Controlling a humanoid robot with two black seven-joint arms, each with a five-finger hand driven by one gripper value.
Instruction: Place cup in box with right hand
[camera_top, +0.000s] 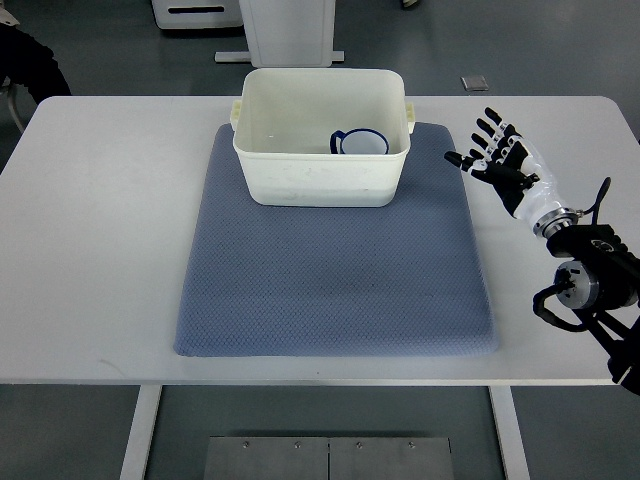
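The cup (360, 143) sits inside the box (322, 175), toward its right wall, at the mat's (330, 280) far edge. It looks small, rigid and light; its handle or rim would take fingers. The right hand (500, 160) hovers beside the box, fingers spread, empty.

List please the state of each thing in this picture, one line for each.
cup: inside the box, at its right side, not held.
box: upright, open top, on the far part of the mat.
mat: flat on the table.
right hand: open, fingers spread, empty, right of the box.
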